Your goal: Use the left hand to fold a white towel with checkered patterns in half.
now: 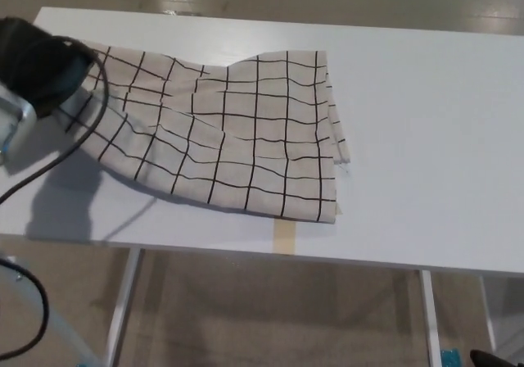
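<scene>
While the left hand [39, 68] grips the towel's [237, 133] left edge — lifted off the white table [426, 138] — it should carry that edge straight across to the right edge, low and level, so the corners meet squarely before letting go.

Cream-white towel [237, 138] with a thin black checked grid; plain white table [426, 138]; black left hand [37, 68] on a silver wrist; beige floor [286, 318]; tan tape strip [283, 237].
</scene>
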